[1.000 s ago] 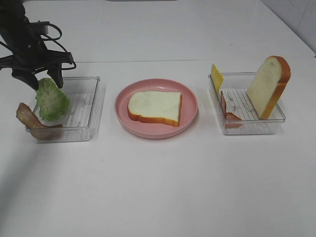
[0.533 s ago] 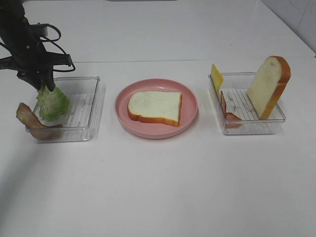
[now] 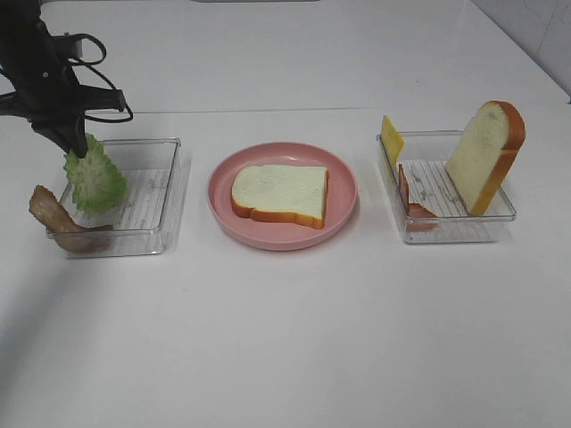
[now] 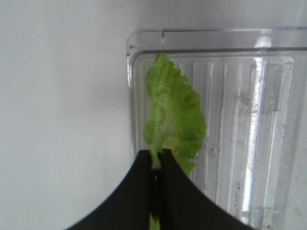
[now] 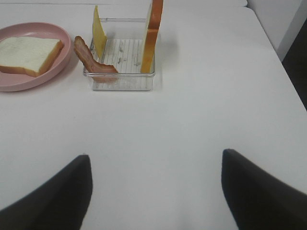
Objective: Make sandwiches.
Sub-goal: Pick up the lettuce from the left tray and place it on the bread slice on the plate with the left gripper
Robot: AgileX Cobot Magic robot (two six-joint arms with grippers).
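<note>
One bacon strip [image 3: 62,223] lies beside the lettuce [image 3: 94,178] that left jaws pinch; right jaws gape, empty.

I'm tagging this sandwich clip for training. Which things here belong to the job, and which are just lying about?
Job: green lettuce leaf held by the left gripper, jaws shut; flat white bread slice with orange-brown crust; upright white bread slice; yellow cheese square; brown bacon strip; reddish-brown meat strip; round pink plate.
Just lying about: left clear plastic tray; right clear plastic tray.
</note>
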